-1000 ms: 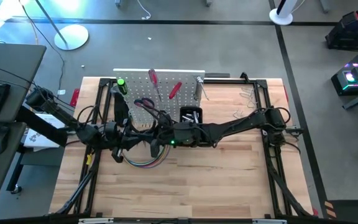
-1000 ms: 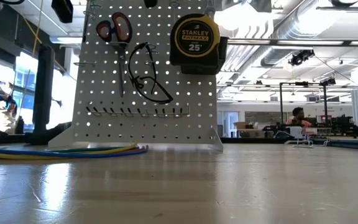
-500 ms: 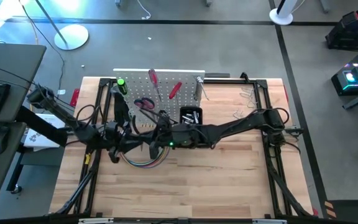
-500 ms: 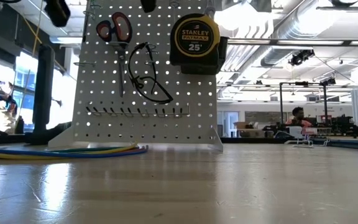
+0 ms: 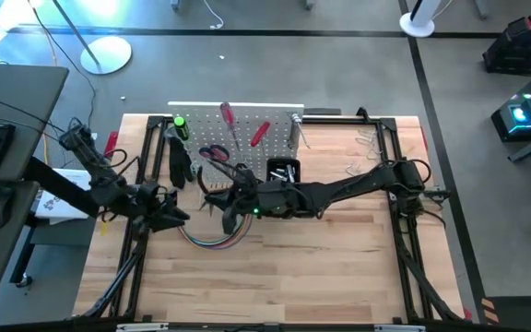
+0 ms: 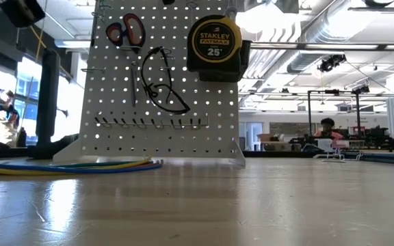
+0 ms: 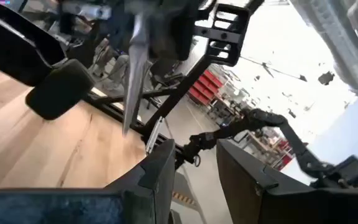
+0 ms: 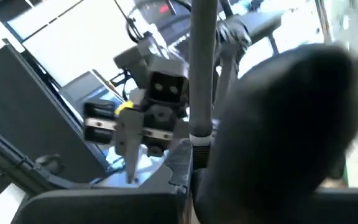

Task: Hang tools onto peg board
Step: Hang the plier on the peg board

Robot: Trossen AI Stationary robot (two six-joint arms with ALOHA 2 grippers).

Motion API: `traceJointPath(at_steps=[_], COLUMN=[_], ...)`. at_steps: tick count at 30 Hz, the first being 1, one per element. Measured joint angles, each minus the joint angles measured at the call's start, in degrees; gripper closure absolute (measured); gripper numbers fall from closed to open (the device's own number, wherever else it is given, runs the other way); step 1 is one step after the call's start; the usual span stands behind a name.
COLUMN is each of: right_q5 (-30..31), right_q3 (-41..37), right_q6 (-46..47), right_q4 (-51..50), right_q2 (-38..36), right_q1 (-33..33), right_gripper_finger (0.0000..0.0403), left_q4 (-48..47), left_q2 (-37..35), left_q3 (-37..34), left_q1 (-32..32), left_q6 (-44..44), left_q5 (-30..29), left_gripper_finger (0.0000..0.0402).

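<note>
The white peg board (image 5: 238,138) stands at the table's far side. It carries red-handled scissors (image 6: 125,31), a yellow tape measure (image 6: 214,41), red and green screwdrivers (image 5: 227,115) and a black bin (image 5: 282,171). In front of the board my right gripper (image 5: 218,198) reaches in level from the right, shut on a tool with a grey metal shaft (image 8: 202,74). The left wrist view shows a tapering silver part (image 7: 132,74) of that tool. My left gripper (image 5: 175,219) is open, holds nothing, and sits left of the tool. It also shows in the low view (image 6: 22,10). My right gripper pinches the tool's grey metal shaft (image 8: 201,121) between its two fingers. The fingers come in level from the table's right and lie across the shaft. The tool is lifted clear of the table in front of the peg board.
A curved bundle of coloured cables (image 5: 208,238) lies on the table below the grippers. A black metal frame (image 5: 151,157) borders the table. Wire hooks (image 5: 367,140) lie at the far right. The near half of the wooden top (image 5: 275,277) is bare.
My left gripper has drawn back from the right gripper and the tool toward the table's left edge, turning as it went. My right gripper has kept its place with the tool.
</note>
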Motion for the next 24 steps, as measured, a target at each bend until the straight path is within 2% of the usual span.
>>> traceJointPath(at_steps=[3,6,16,18,21,24], right_q5=[0.0,-3.4,-11.1,-10.9,-7.6,-6.1], right_q3=[1.5,4.9,25.2,28.9,33.3,34.6], right_q6=[-4.2,-9.3,-22.4,-27.3,-33.6,-37.6], right_q4=[1.8,3.1,-0.1,-3.5,-9.8,-13.3], right_q2=[0.8,3.8,18.5,19.8,21.2,21.4], right_q1=[0.6,1.0,0.0,-0.7,-1.3,-2.0], right_gripper_finger=[0.0379,0.0379,0.0379,0.0379,0.0379,0.0379], left_q4=[-3.2,-3.6,-3.2,-3.1,-2.8,-2.1], left_q2=[-3.2,-6.0,-12.7,-13.6,-14.3,-14.9], left_q3=[0.0,0.0,0.0,0.0,0.0,0.0], left_q1=[-2.1,-3.3,-4.2,-4.2,-4.2,-4.2], left_q6=[-1.4,-0.6,2.2,2.6,4.3,7.7], left_q5=[-0.8,-3.4,-10.0,-12.6,-16.4,-24.4], left_gripper_finger=[0.0289,0.0289,0.0289,0.0289,0.0289,0.0289])
